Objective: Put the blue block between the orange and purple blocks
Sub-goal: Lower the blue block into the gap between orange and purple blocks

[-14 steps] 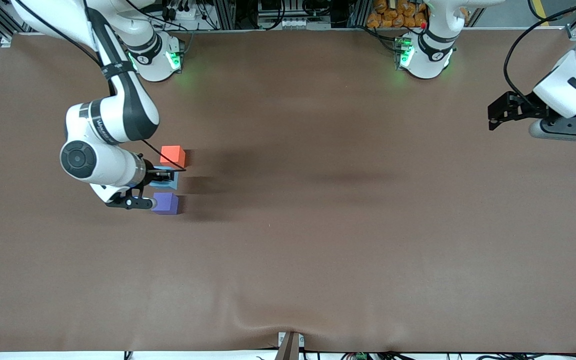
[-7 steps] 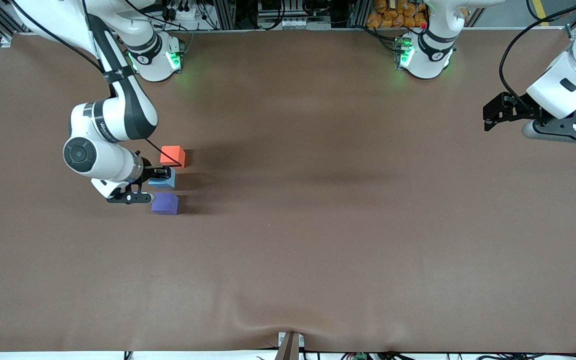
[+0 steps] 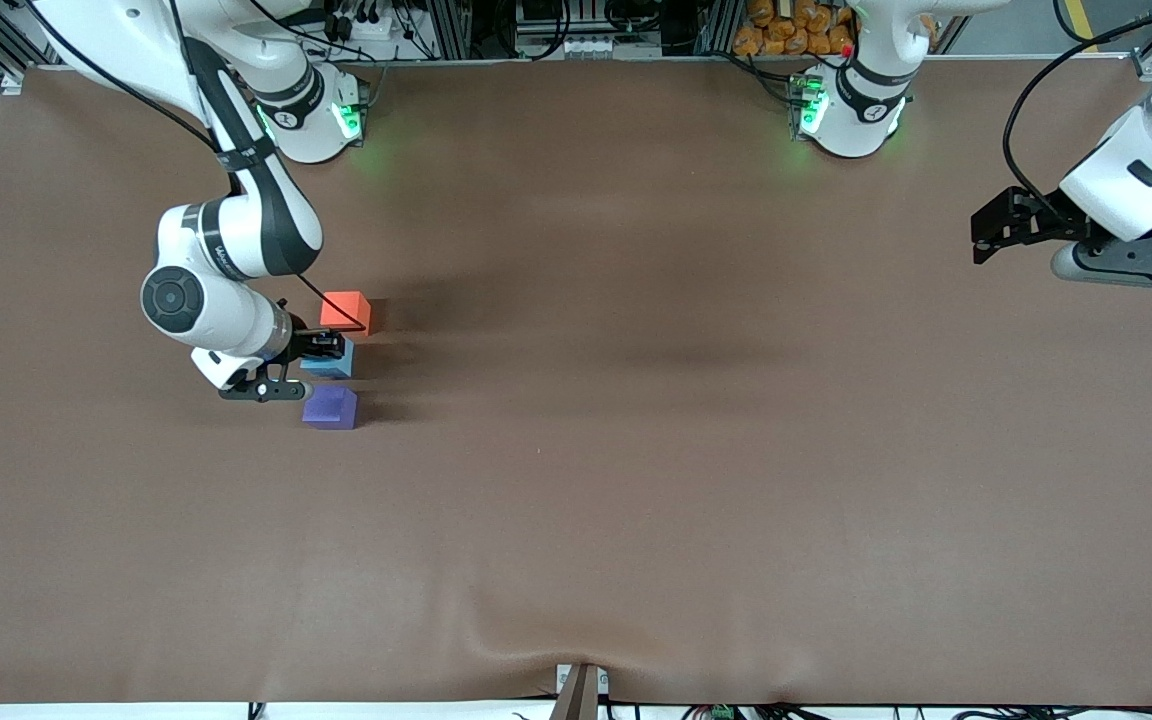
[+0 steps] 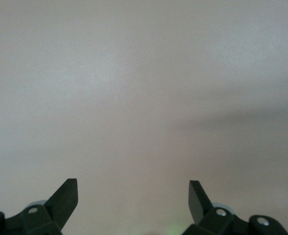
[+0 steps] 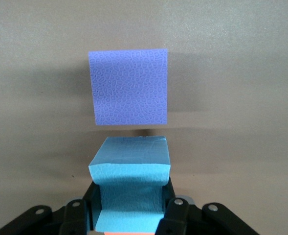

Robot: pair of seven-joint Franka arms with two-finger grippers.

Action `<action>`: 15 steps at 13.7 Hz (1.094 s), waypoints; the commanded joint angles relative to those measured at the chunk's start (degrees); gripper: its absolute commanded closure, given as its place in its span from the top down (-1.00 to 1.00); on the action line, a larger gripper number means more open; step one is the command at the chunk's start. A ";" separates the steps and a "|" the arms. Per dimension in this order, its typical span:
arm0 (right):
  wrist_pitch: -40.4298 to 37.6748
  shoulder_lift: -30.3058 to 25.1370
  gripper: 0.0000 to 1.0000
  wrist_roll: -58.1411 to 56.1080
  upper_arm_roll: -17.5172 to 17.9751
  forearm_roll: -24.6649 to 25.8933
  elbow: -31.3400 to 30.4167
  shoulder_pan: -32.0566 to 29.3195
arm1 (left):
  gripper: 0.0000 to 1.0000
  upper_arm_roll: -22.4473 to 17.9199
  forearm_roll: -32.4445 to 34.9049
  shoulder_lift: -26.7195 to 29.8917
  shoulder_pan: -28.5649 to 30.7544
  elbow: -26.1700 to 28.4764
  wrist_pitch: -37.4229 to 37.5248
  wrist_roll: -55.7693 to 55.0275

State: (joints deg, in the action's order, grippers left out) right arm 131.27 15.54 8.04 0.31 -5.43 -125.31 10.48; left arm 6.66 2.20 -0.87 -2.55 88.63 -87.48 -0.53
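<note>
Right gripper (image 3: 328,348) stays clamped on the blue block (image 3: 329,361), squeezing it, now lowered between orange block (image 3: 345,310) and purple block (image 3: 330,407) toward the tabletop's right-arm end; release remains. Left gripper (image 3: 986,230) waits, fingers spread and empty.

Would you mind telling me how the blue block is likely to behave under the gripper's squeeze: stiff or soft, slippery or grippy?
Probably soft: in the right wrist view the blue block pinches in where the right gripper clamps it, like foam. Its pebbled matte surface suggests grippy, not slippery. Being a flat-faced cube, it should sit without rolling between the orange block and purple block.
</note>
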 commanded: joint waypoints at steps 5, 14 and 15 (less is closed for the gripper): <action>6.44 -1.39 -1.00 -1.18 1.19 -0.02 -5.02 -1.25 | 1.00 0.29 0.96 -0.62 0.44 0.04 0.91 0.00; 11.29 0.36 -1.00 -1.09 1.27 -0.02 -6.79 -0.81 | 1.00 0.29 1.05 -0.80 0.53 0.49 1.18 -0.08; 11.55 0.45 -1.00 -1.09 1.36 -0.02 -6.79 -0.81 | 1.00 0.29 1.05 -0.80 0.53 0.49 1.26 -0.08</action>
State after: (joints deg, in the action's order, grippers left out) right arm 140.88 16.18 8.02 0.88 -5.44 -130.96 10.48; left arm 6.61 2.20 -1.79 -2.35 89.22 -86.96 -0.53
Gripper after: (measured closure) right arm 0.480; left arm 0.000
